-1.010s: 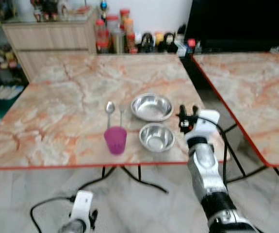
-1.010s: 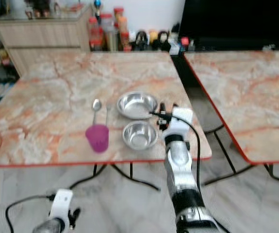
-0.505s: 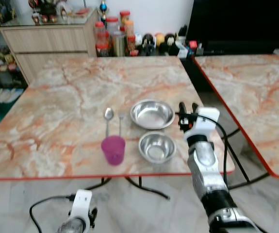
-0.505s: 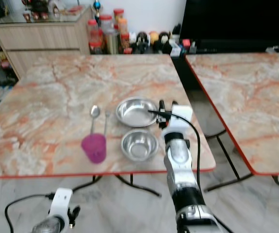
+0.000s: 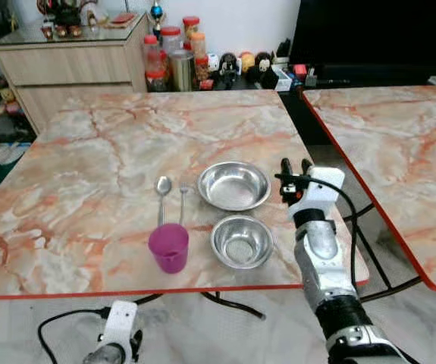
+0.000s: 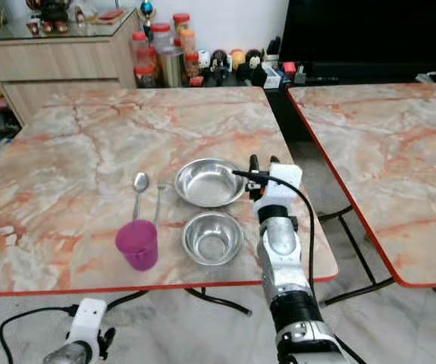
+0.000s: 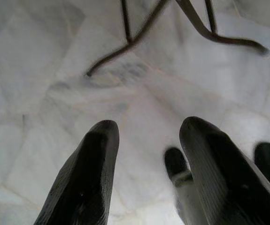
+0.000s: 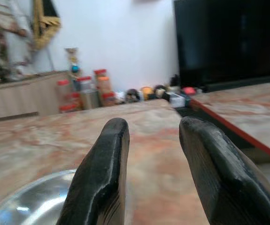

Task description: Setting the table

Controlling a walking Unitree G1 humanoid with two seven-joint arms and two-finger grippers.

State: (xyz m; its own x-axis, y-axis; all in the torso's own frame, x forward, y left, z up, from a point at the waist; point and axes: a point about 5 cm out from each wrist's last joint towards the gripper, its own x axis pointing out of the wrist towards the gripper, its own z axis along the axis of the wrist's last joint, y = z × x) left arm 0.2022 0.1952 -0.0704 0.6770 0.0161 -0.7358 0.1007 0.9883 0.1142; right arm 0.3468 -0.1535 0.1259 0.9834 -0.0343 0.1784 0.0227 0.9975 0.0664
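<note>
While hovering beside the larger bowl (image 5: 236, 185), right gripper (image 5: 294, 168) gapes empty.

Two marble tables (image 5: 89, 152) (image 5: 399, 144) with red edging stand side by side on a pale tiled floor (image 7: 139, 117). Behind them are a white wall (image 6: 225, 23), a wooden cabinet (image 5: 73, 64) and a big black screen (image 5: 377, 34)

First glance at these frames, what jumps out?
The silver right arm, raised over the marble table's near right corner, its open right gripper just right of the larger steel bowl. Then the place setting: a smaller steel bowl nearer the edge, a magenta cup to its left, a spoon and fork behind the cup.
</note>
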